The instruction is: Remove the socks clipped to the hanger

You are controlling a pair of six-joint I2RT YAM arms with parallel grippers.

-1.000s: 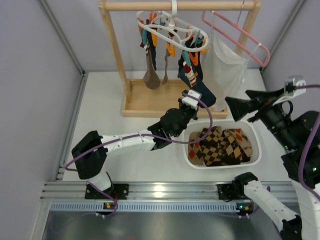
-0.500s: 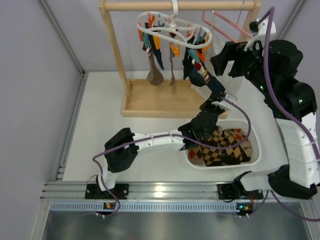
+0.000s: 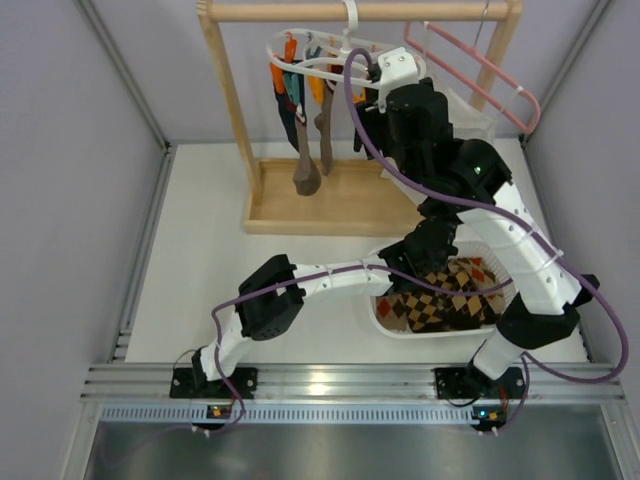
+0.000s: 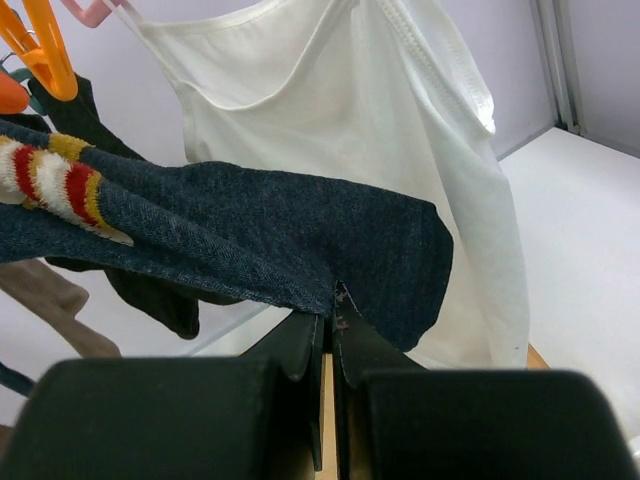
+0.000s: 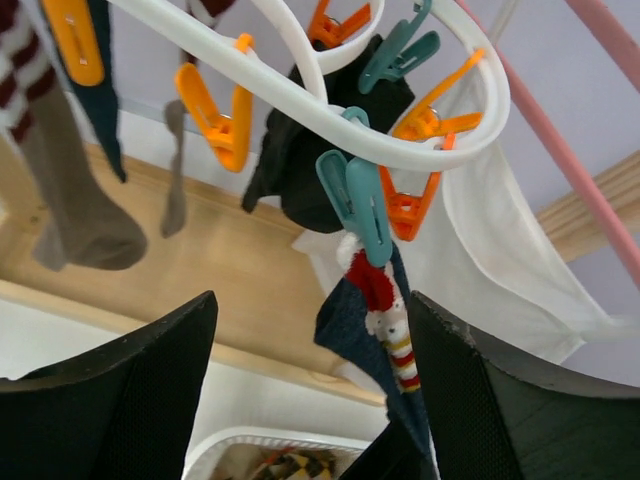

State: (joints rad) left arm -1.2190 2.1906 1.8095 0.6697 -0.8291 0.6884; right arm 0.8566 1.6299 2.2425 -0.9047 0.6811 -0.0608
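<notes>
Overhead view, as I see it from the console. The white desk (image 3: 200,260) carries two items. A wooden rack (image 3: 280,207) stands on its shallow tray base toward the far edge, near the middle. A white slotted basket (image 3: 400,329) sits on my side of the rack, right of centre. A metal rail (image 3: 330,381) runs along the near edge, where both arm bases are bolted.

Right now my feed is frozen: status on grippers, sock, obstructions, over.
Left gripper shut on navy sock. Right gripper open, facing its teal clip on hanger. White top beside, not blocking.
</notes>
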